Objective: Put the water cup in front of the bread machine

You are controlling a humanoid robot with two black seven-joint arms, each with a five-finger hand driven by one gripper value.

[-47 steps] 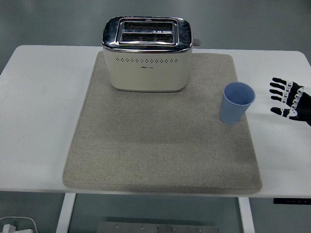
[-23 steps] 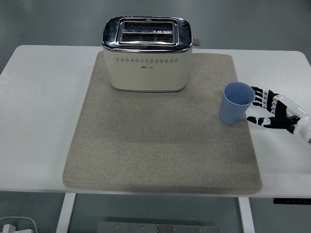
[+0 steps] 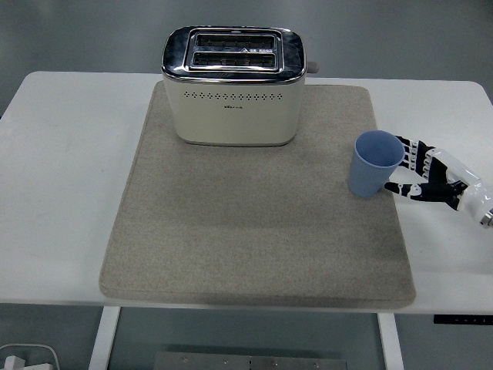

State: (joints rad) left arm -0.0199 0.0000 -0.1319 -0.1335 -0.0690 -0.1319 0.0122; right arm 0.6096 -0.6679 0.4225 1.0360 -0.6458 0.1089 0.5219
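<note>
A light blue water cup [image 3: 374,163] stands upright on the right edge of the grey mat [image 3: 246,231]. A cream and chrome toaster [image 3: 233,86] stands at the back of the mat, left of the cup. My right hand [image 3: 410,168] comes in from the right edge. Its fingers are spread open right beside the cup's right side, at or very near touching it. The hand holds nothing. The left arm is out of view.
The white table [image 3: 62,177] runs under the mat. Its near edge shows at the bottom. A wide stretch of mat lies bare in front of the toaster.
My right hand has moved left from the table's right edge up to the cup's right side. The cup and toaster have not moved.
</note>
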